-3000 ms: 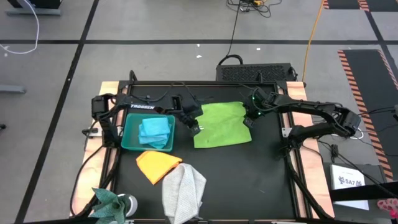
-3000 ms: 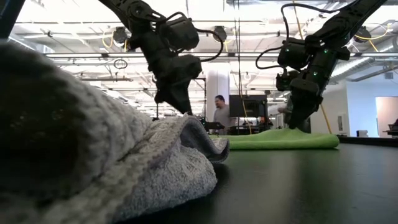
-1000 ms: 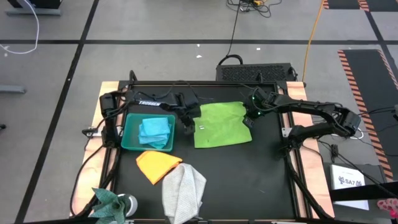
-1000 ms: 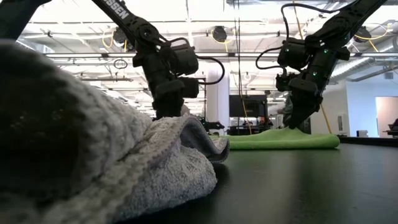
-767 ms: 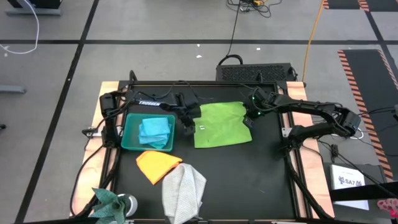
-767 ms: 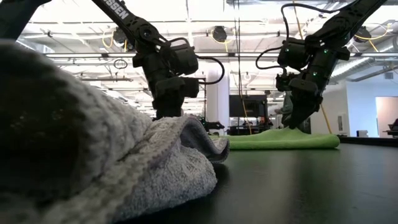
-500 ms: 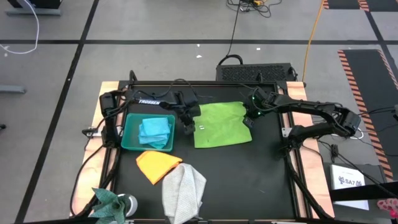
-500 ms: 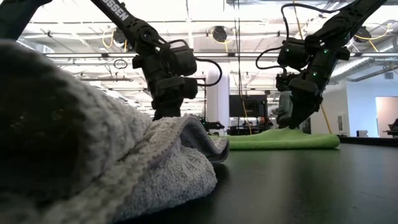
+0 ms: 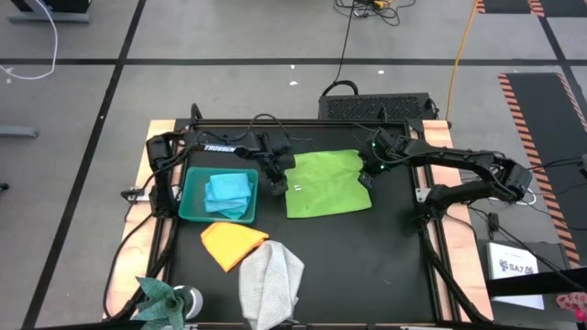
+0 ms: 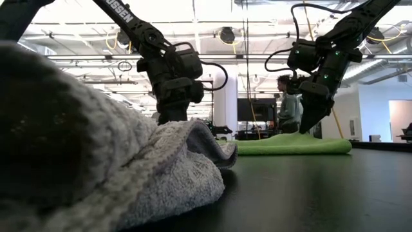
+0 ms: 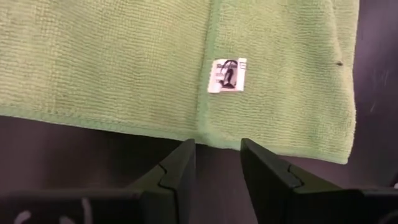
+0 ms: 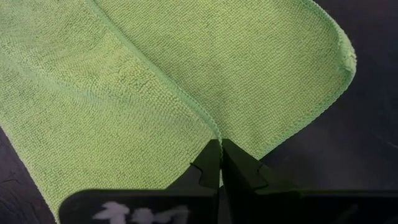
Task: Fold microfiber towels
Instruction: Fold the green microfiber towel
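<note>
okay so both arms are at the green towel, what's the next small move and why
Probably the left gripper should ease forward and close on the lime green towel. Its fingers stand open just short of the towel's edge, near the white tag, gripping nothing, while the right gripper is already shut on the opposite edge.

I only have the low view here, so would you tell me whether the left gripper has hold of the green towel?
Observer: No. The left gripper is open, its fingertips over the dark table just short of the lime green towel, close to the towel's white label.
Operator: Thank you. Is the right gripper holding it?
Observer: It appears so. The right gripper is shut on the towel's hem, at its right edge as seen from above.
Operator: What lies on the left arm's other side?
Observer: A teal bin with a light blue towel in it.
</note>
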